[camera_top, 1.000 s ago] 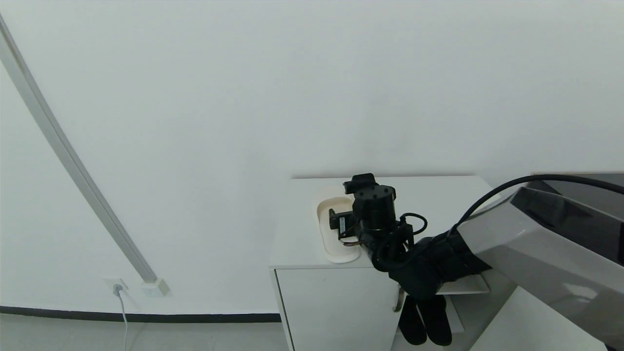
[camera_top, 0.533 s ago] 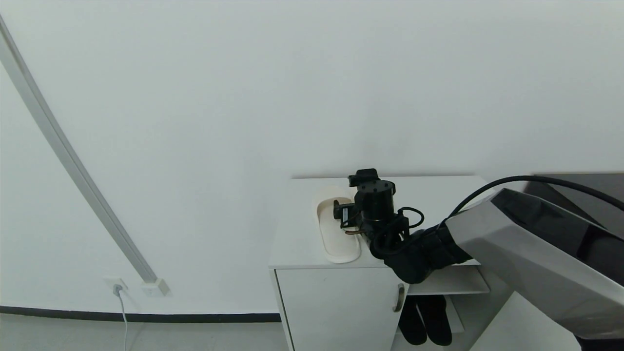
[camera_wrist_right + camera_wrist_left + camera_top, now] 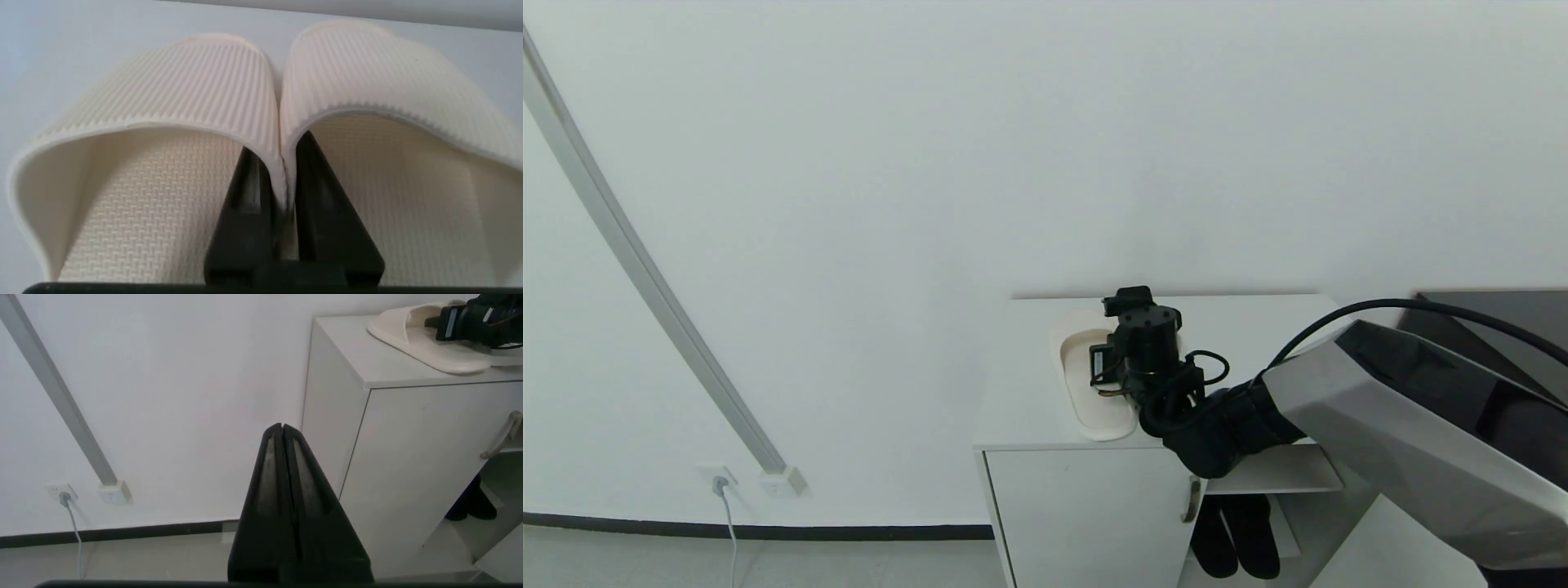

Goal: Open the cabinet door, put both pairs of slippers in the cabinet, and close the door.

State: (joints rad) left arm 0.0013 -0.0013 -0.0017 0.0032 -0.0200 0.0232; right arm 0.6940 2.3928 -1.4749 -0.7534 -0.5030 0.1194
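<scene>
The cream slippers (image 3: 1098, 408) have shifted slightly rightward on the cabinet (image 3: 1086, 506) top. The right gripper (image 3: 282, 167) jaws pinch their adjoining straps. The left gripper (image 3: 283, 433) jaws are pressed together, holding nothing.

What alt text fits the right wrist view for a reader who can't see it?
The right gripper is closed on a pair of cream slippers, one dark finger inside each, pinching their touching inner edges. They lie side by side on the white cabinet top.
</scene>
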